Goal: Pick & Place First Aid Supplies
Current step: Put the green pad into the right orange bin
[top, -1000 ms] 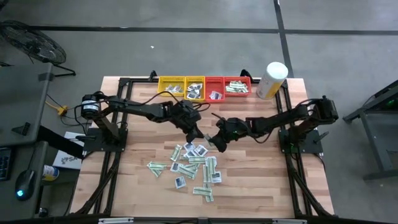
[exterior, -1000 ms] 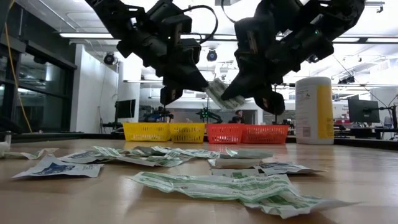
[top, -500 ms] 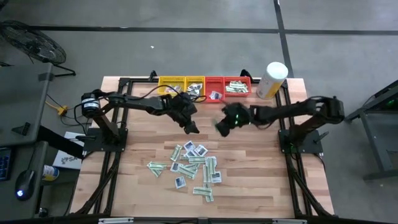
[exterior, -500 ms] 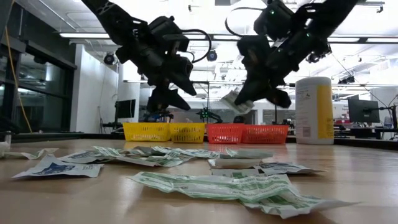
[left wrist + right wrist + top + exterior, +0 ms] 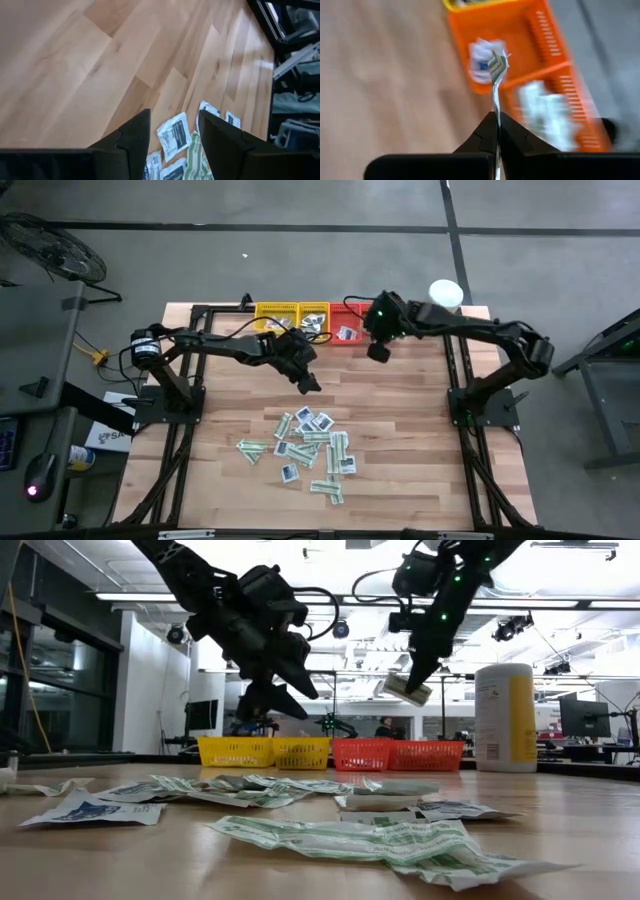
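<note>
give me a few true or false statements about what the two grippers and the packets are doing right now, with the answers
1. The right gripper is shut on a green-and-white strip packet. True.
2. The left gripper holds a packet. False: its fingers stand apart with nothing between them, above the table.
3. The right gripper is over the pile of packets in the middle of the table. False: it is up by the red trays at the far edge.
4. A square packet with a blue centre already lies in one red tray compartment. True.
5. The yellow trays stand to the right of the red ones in the high view. False: they stand to the left.
</note>
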Controlling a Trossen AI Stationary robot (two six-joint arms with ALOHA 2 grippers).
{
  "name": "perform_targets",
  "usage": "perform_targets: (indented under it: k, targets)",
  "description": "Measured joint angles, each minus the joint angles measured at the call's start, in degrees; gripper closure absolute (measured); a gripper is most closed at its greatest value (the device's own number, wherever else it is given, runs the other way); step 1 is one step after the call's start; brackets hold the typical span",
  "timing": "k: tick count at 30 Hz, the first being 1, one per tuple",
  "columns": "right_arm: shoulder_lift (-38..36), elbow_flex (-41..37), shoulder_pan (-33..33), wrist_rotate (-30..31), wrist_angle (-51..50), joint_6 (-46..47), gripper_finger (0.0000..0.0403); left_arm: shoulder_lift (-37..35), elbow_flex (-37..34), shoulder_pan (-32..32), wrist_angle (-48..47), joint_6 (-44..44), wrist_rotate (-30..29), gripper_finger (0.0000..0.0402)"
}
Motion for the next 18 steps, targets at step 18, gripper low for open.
perform_targets:
  k: [18]
  targets:
    - [13.5, 3.6, -10.0, 15.6, -0.6, -28.9, 0.0403, 0.0, 0.0, 0.0, -0.1, -2.7, -3.4, 0.0236]
